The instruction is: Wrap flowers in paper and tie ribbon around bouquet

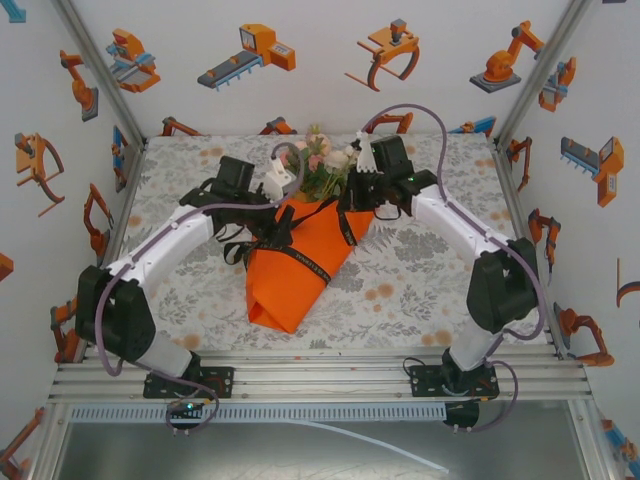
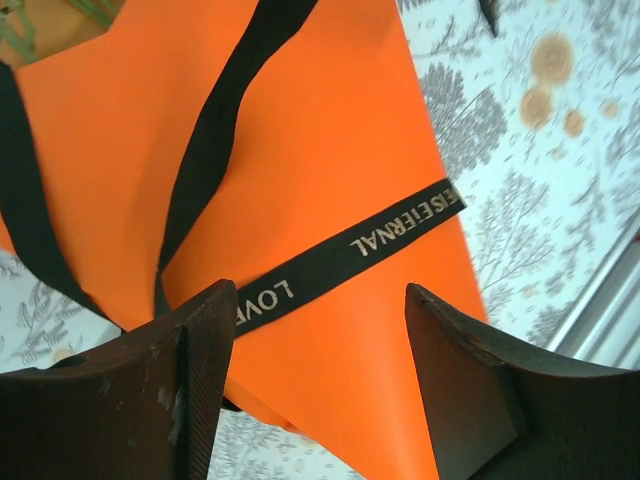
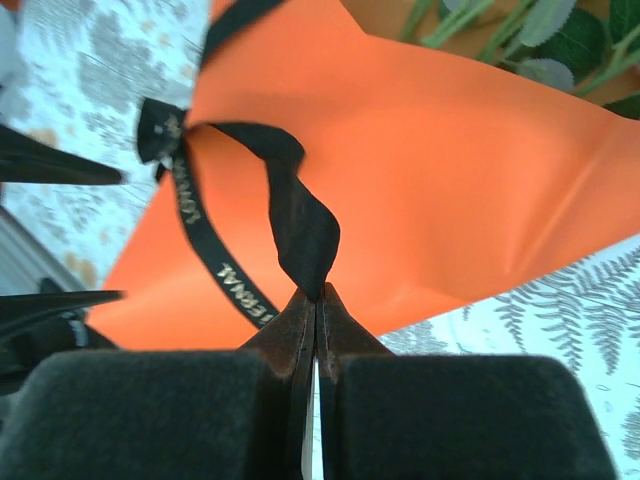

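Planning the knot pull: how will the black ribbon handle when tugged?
Likely floppy: the ribbon twists and curls above the right gripper pinching it. Probably light and thin, since it drapes flat across the paper.

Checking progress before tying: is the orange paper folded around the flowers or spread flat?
Folded: the paper forms a cone, with the flowers sprouting from its open end.
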